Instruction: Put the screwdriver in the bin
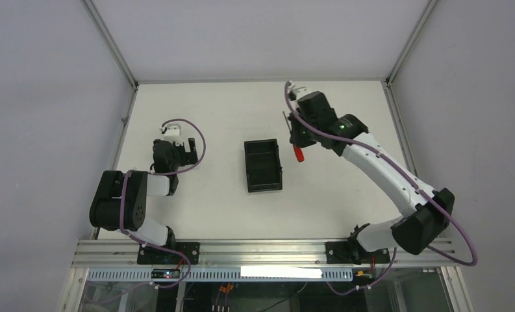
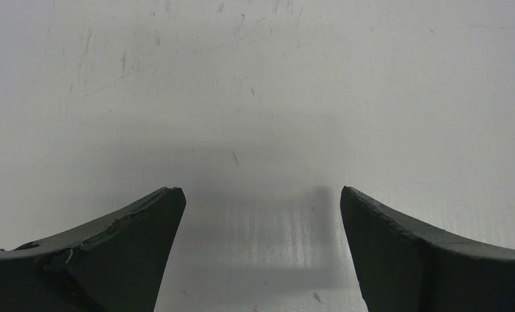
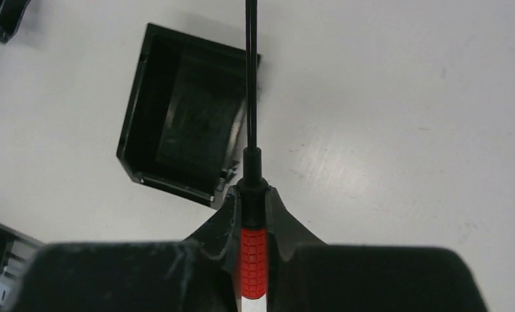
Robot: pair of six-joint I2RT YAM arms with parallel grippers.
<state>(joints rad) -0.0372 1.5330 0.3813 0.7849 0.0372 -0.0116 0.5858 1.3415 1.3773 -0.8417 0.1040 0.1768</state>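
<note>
1. Nearest me, the left arm [image 1: 121,201] sits folded by its base at the near left of the table [image 1: 209,110]. Its forearm points toward 12 o'clock.
2. The left gripper [image 2: 261,192] hovers low over the white surface at the bin's 9 o'clock, well apart from it. Its fingers are spread wide and released, with only scuffed tabletop showing between them in the wrist view.
3. The bin [image 1: 249,166] lies mid-table with its long side running roughly 12 to 6, open side up. No inner divider crosses it.
4. The right arm [image 1: 384,172] stretches from its base at the near right toward 11 o'clock.
5. The right gripper [image 3: 253,195] hangs just beside the bin, at its 2 o'clock. Its fingers are clenched on the screwdriver [image 3: 254,260], pinching the top of the red handle where it meets the black collar.
6. From above, the red handle end pokes out of the gripper toward 6 o'clock, just beside the bin's right wall, outside the bin.
7. In the right wrist view the thin black shaft runs straight toward 12 o'clock, crosses over the bin near its far right corner and leaves the frame. I cannot see the tip.
</note>
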